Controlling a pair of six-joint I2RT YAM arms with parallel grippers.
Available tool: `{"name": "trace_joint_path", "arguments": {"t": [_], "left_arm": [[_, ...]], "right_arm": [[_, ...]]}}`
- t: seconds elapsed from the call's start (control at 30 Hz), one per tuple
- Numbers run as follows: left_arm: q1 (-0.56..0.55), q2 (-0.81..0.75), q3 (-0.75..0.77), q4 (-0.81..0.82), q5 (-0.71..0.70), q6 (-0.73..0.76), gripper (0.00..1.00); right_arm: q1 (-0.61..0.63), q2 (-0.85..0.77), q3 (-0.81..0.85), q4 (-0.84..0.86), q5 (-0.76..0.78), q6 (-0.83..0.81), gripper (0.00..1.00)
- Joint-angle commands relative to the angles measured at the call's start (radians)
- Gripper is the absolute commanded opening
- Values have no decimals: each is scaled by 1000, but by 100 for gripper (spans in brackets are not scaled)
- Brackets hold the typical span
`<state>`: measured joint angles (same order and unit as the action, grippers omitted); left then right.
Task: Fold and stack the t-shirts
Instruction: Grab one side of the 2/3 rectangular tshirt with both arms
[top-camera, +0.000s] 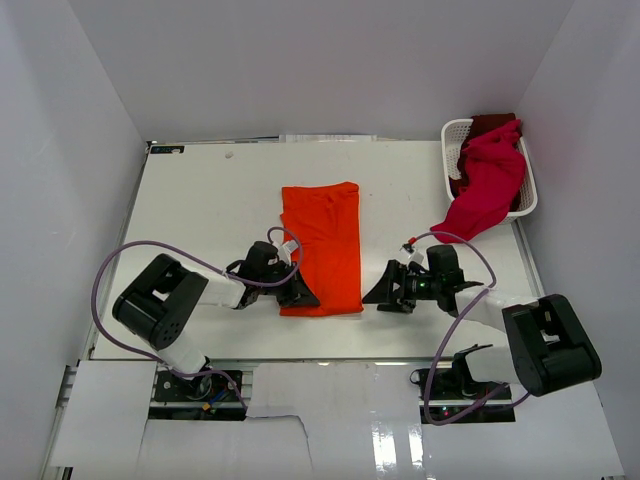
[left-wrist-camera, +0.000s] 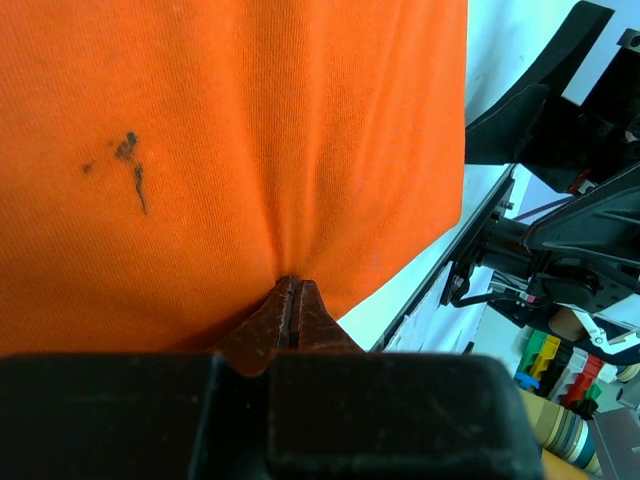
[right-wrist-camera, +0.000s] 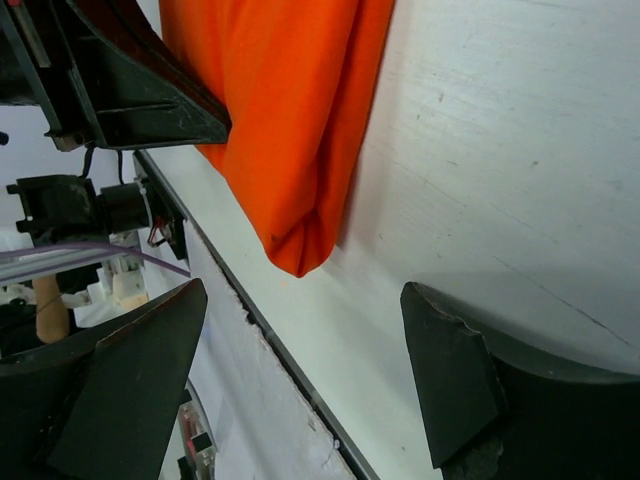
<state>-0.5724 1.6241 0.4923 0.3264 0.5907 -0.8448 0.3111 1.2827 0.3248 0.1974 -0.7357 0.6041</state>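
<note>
The orange t-shirt (top-camera: 322, 248) lies folded into a long strip in the middle of the table. My left gripper (top-camera: 300, 295) is at its near left corner, and in the left wrist view (left-wrist-camera: 290, 285) its jaws are shut on a pucker of the orange cloth (left-wrist-camera: 250, 130). My right gripper (top-camera: 386, 292) is wide open and empty just right of the near right corner (right-wrist-camera: 295, 240), its fingers (right-wrist-camera: 450, 370) apart over bare table. A crimson-magenta t-shirt (top-camera: 487, 185) hangs out of the white basket (top-camera: 450, 135). A dark red one (top-camera: 492, 122) lies inside.
The basket stands at the far right of the table. The table's near edge strip (right-wrist-camera: 250, 320) runs close below both grippers. White walls close in the left, back and right sides. A small dark mark (left-wrist-camera: 130, 165) shows on the orange cloth.
</note>
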Motion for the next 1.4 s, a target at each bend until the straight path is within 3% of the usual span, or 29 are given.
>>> {"name": "trace_joint_path", "arguments": {"t": [0.0,0.57,0.77,0.8,0.93,1.1,1.23,1.37], "left_arm": [[-12,10,-6,-39,-46,9,0],[-12,22,3,-39,-45,15,0],[-12,23,3,-41,-42,16,0],[-12,23,2,-40,-43,16,0],[-12,20,-1,-41,-43,15,0],[-12,11,-14,-40,-45,15,0],[-12,8,-23,-38,-46,15,0],[-12,8,-26,-32,-45,12,0]], "right_arm": [[28,41,-26,123,-34,83,85],[138,187,-13,263,35,223,79],[149,222,-1,292,73,237,64],[149,221,-3,295,78,237,57],[151,210,-9,295,119,241,52],[151,204,3,281,142,227,38],[151,208,13,277,156,215,33],[152,230,23,284,150,212,8]]}}
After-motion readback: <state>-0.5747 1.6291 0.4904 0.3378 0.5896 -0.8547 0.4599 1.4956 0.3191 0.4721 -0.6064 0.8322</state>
